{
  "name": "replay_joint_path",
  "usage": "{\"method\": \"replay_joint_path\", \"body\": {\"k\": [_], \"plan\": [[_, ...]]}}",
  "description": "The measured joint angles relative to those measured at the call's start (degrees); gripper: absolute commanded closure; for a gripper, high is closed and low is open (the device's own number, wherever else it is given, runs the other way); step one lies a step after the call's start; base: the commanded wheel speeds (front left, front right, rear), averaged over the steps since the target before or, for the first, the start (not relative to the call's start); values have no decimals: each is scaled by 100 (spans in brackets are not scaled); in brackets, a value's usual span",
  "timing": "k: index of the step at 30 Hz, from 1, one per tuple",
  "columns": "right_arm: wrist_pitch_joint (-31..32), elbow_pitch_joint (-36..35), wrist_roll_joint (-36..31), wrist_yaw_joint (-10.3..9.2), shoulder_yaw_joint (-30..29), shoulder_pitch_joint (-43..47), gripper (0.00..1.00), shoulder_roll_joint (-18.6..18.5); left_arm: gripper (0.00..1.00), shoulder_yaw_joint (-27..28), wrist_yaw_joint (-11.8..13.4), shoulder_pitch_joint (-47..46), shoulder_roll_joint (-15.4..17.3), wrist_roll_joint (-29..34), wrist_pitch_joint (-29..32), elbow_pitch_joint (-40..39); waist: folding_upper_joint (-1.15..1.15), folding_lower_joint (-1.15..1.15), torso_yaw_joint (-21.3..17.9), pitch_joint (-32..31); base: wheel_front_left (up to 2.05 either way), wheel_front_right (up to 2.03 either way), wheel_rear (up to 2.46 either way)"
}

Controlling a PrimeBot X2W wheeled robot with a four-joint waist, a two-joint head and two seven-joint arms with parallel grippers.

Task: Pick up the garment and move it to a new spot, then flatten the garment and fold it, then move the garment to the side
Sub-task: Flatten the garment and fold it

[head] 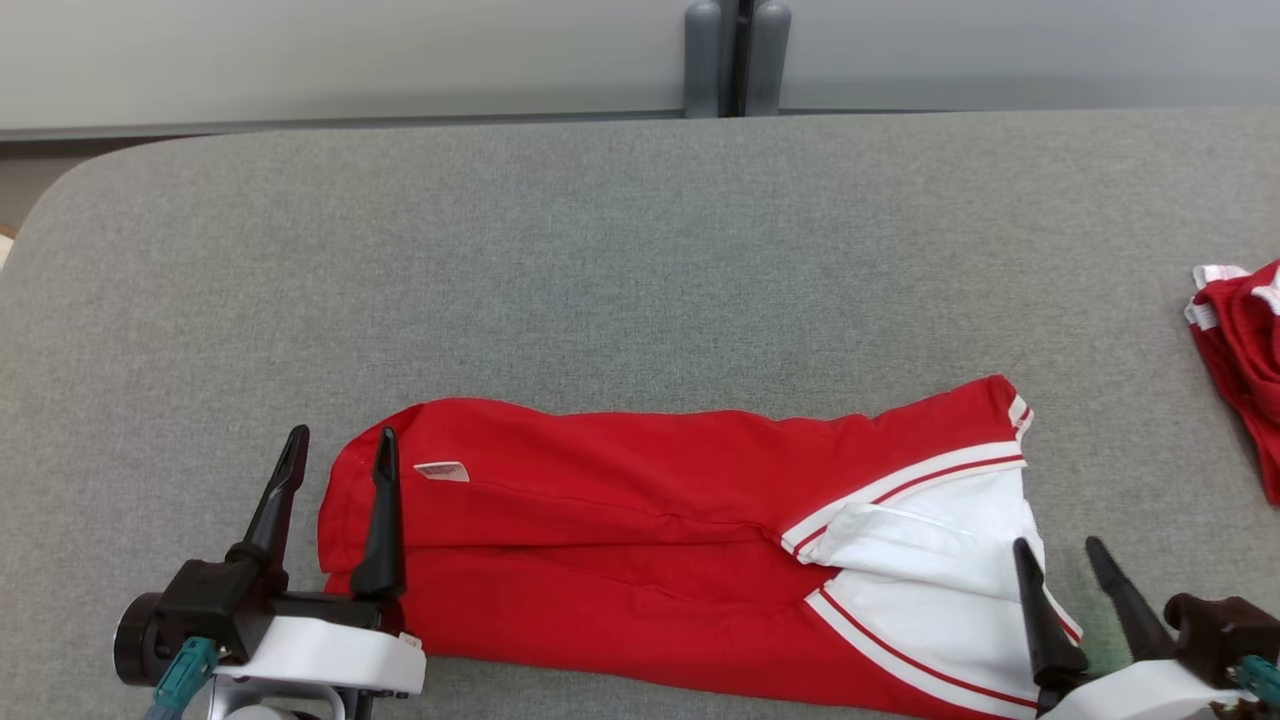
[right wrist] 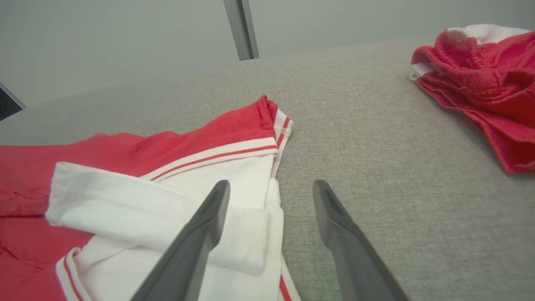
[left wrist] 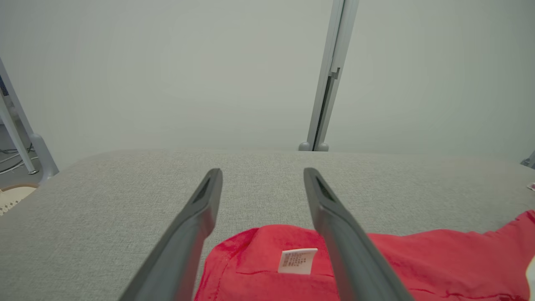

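The garment (head: 640, 540) is a red shirt with white, red-striped parts, folded into a long band across the near side of the grey table (head: 600, 250). Its red end with a small white label (left wrist: 297, 261) lies by my left gripper (head: 342, 448), which stands open, one finger over the cloth edge and one over bare table. My right gripper (head: 1060, 552) is open too, over the garment's white end (right wrist: 234, 196), with one finger above the white cloth and the other above the table. Neither holds anything.
A second red and white garment (head: 1240, 350) lies bunched at the table's right edge, also in the right wrist view (right wrist: 480, 83). A grey post (head: 737, 55) stands behind the table's far edge. The table's corner rounds off at far left.
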Motion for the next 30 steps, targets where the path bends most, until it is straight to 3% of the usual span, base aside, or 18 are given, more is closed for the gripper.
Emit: {"method": "replay_joint_path", "body": {"k": [4, 8, 10, 11, 20, 30], "plan": [[86, 742, 267, 0, 196, -210, 0, 62, 0, -21, -38, -108, -47, 53, -1, 56, 0, 0, 50, 151, 0, 0, 0], [154, 1049, 479, 0, 417, -419, 0, 45, 0, -22, -83, -151, -99, 86, 0, 99, 0, 0, 68, 233, 0, 0, 0], [190, 1129, 590, -1, 504, -478, 62, 4, 0, -7, -101, -187, -101, 104, 0, 112, 0, 0, 65, 246, 0, 0, 0], [199, 1148, 617, -1, 539, -506, 100, -21, 0, 8, -107, -189, -101, 107, 0, 113, 0, 0, 61, 250, 0, 0, 0], [298, 1116, 860, 11, 765, -588, 100, -198, 0, 180, -166, -219, -118, 149, -1, 91, 0, 0, 5, 267, 0, 0, 0], [183, 1048, 782, 16, -171, -294, 100, -731, 0, 335, -227, -202, -193, 204, 0, 52, 0, 0, -23, 218, 0, 0, 0]]}}
